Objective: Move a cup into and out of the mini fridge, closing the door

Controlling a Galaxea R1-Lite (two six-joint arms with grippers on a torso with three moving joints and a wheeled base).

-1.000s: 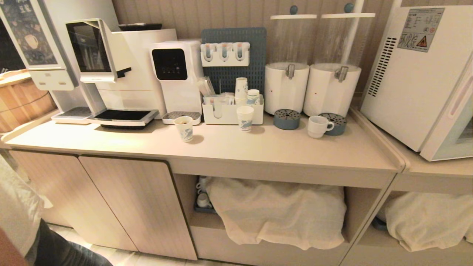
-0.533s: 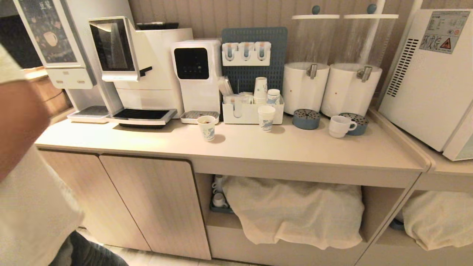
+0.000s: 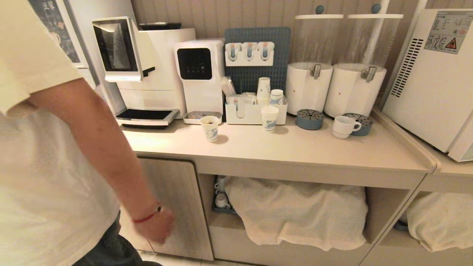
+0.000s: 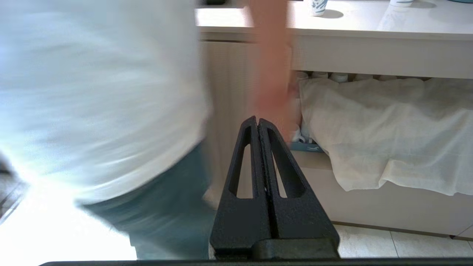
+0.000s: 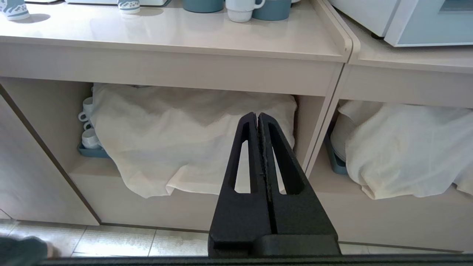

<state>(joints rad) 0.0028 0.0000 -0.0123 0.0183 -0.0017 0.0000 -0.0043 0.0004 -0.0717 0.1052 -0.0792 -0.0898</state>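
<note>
The cup (image 3: 343,127), a squat white mug, stands on the counter next to a blue drip tray, handle turned toward the mini fridge (image 3: 428,81) at the far right. The right wrist view shows the cup (image 5: 240,9), the mini fridge (image 5: 369,14) and its door (image 5: 417,26), whose pale frame lies flush on the body. Neither arm shows in the head view. My left gripper (image 4: 257,120) is shut and empty, low before the cabinet front. My right gripper (image 5: 257,115) is shut and empty, facing the cloth-covered shelf.
A person in a white shirt (image 3: 44,177) fills the left, their hand (image 3: 155,225) hanging by the cabinet door. Paper cups (image 3: 210,128), a coffee machine (image 3: 147,70) and drink dispensers (image 3: 309,88) stand on the counter (image 3: 295,151). Cloths (image 3: 295,214) cover the shelves below.
The whole head view has shifted, so the counter's things sit further right in the picture. The person at the left has moved further into view and now blocks that side. The cup has stayed put.
</note>
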